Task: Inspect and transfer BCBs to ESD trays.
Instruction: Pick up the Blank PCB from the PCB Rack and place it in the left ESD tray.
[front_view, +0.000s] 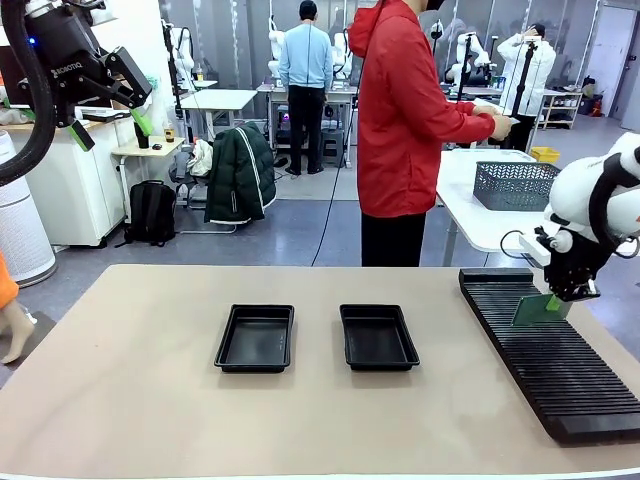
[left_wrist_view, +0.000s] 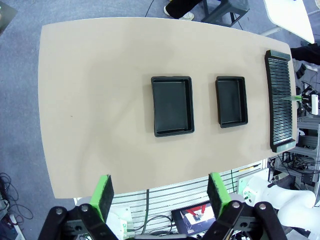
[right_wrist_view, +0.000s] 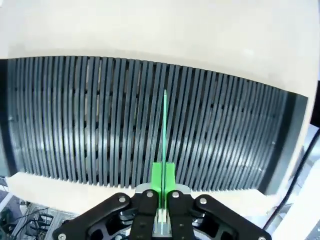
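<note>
Right claw (right_wrist_view: 163, 176) pinches BCB (right_wrist_view: 164, 125) edge-on, board upright in rack (right_wrist_view: 90, 125) slot. Left claw (left_wrist_view: 161, 190) spread, high over counter (left_wrist_view: 100, 100). ESD trays (front_view: 252, 366) empty. Risk: tilted lift jams board against ribs; thin-edge grip may slip.
</note>
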